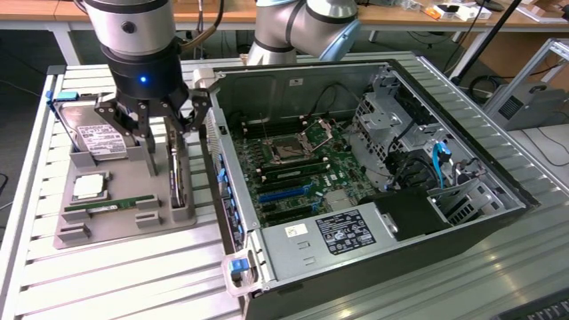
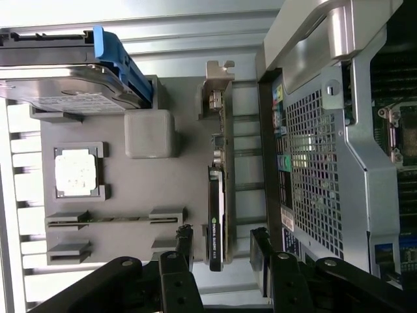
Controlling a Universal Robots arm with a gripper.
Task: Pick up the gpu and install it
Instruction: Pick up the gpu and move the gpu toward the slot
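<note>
GPU (image 2: pixel 217 195) stands on edge in a grey holder (image 2: pixel 130 186) just beside the open computer case (image 2: pixel 313 163), with the gripper (image 2: pixel 221 241) poised above it, jaws spread wide to either side and holding nothing. A skewed descent could jab a fingertip into the card or tip it against the case wall.

My arm (image 1: pixel 133 30) silver-grey with pale blue joint caps, black wrist with blue light, my pincer (image 2: pixel 221 236) black, bolted linkages

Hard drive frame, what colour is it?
The hard drive frame is blue; the wrist view shows it best.
</note>
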